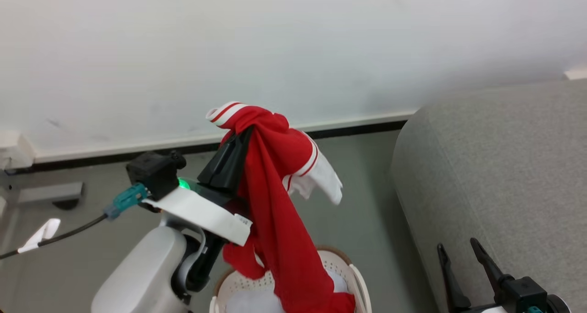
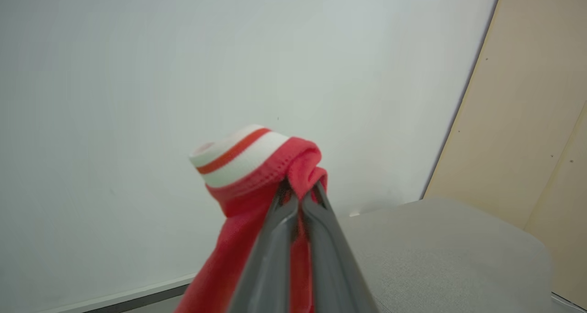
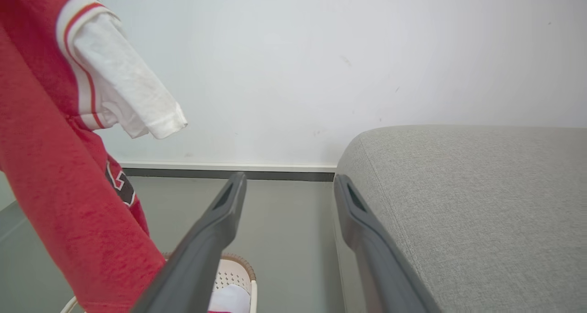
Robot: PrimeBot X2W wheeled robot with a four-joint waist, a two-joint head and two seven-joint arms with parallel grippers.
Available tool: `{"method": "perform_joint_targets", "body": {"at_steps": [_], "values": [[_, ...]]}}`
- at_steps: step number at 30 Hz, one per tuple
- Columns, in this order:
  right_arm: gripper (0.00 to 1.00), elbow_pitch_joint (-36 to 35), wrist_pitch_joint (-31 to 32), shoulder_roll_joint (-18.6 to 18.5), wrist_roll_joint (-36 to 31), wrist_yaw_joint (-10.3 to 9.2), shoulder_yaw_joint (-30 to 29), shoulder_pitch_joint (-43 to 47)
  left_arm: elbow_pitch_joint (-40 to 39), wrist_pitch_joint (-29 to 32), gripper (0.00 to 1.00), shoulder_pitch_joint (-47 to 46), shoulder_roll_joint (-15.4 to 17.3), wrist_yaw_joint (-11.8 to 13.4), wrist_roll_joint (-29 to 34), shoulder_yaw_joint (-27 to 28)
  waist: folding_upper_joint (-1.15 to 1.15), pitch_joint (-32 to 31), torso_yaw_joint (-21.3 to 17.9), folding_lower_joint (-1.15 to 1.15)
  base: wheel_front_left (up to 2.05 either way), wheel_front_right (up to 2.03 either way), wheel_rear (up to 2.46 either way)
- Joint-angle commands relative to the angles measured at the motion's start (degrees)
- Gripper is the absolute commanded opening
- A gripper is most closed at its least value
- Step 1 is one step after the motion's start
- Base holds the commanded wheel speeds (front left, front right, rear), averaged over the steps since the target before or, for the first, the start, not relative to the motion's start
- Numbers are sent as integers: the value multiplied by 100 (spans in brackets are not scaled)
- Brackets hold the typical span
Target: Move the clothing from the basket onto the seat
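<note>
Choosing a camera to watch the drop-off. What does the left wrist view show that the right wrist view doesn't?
Left wrist view: the left hand shut on the red shirt at its striped band, and a beige panel beside the wall. Right wrist view: the open right hand, holding nothing, the basket below, and the shirt's white sleeve. Both: the red shirt, the grey sofa, the white wall.
</note>
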Motion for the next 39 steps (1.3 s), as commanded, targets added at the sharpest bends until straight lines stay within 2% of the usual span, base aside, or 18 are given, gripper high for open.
{"method": "perform_joint_targets", "body": {"at_steps": [1,16,19,27,28,33,39], "values": [[100,17,4,-21,-63,-12,-25,104,-68,-3,0,104,36,38,37,37,0,-163,-28,2,0,0,0],[100,-213,4,-18,25,-12,260,131,-397,94,0,207,147,178,63,-26,0,-237,74,2,0,0,0],[100,-322,4,-17,-31,-12,671,-7,-422,113,0,217,169,185,58,-25,0,-241,74,2,0,0,0],[100,-300,4,-24,-94,-12,2267,-626,-554,169,0,161,213,254,136,-70,0,-246,29,2,0,0,0],[100,-300,4,-24,-94,-12,2267,-626,-554,169,0,161,213,254,136,-70,0,-246,29,2,0,0,0],[100,21,4,-23,80,-12,3106,-1200,-669,224,0,92,215,283,172,-125,0,-237,38,2,0,0,0],[100,491,4,-22,274,-12,3586,-1731,-816,313,0,1,155,301,235,-240,0,-225,126,2,0,0,0]]}}
